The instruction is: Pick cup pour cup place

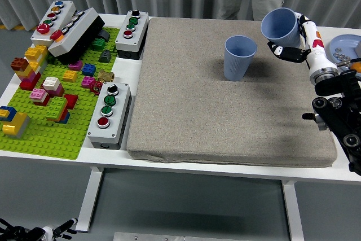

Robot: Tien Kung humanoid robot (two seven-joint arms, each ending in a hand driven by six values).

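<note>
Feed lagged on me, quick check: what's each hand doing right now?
Left hand: open and still at the bottom-left edge of the frame.
Right hand: shut on the lifted blue cup, held tilted in the air just right of the standing blue cup.
</note>
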